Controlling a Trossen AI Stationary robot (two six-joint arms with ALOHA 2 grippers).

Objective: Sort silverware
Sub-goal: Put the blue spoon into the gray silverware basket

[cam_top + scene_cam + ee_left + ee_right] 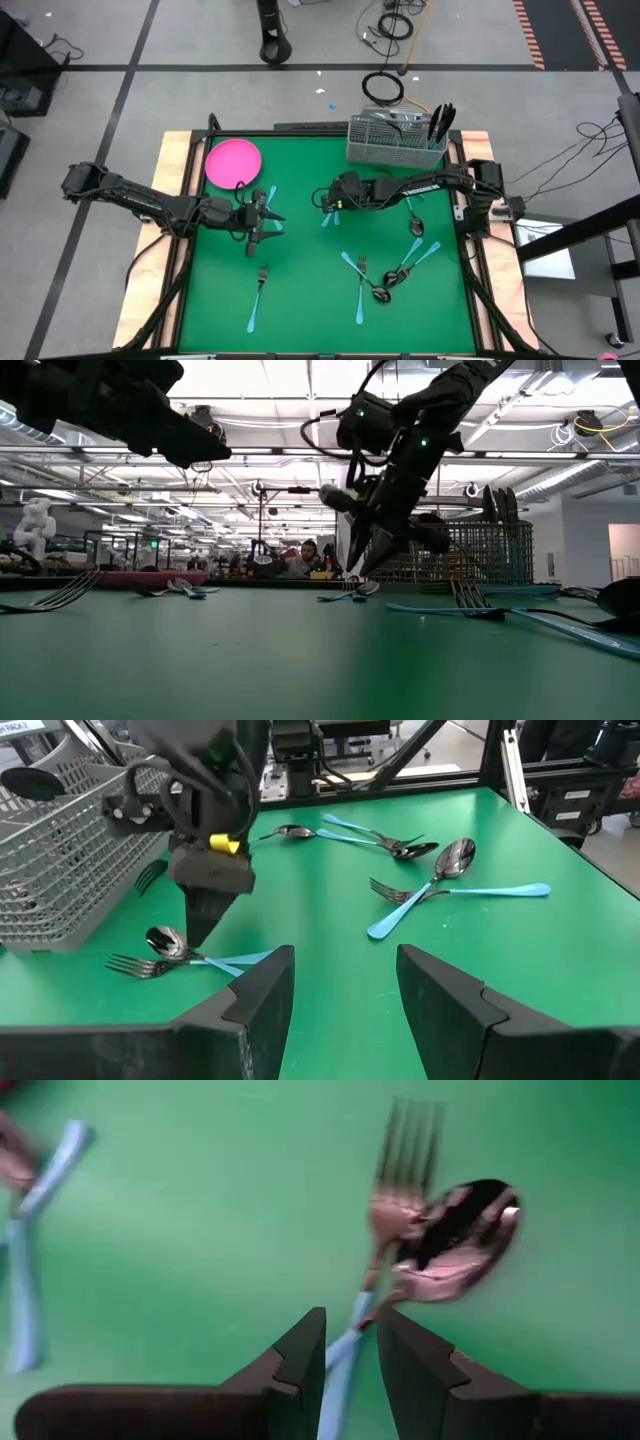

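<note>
While my left gripper [345, 985] waited spread near the pink plate [233, 162], my right gripper [350, 1345] hung with jaws slightly parted, straddling a blue-handled fork [385, 1230] beside a spoon [455, 1240] mid-table.

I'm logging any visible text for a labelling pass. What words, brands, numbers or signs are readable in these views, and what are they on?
Little text can be read in any view.
A white sign or label behind the wire-mesh caddy at the edge of the left wrist view carries dark print, cut off but partly readable as "ACK 2", with the letter just before that too small to read for certain.
The silverware, the pink plate and the green table mat bear no visible lettering.
</note>
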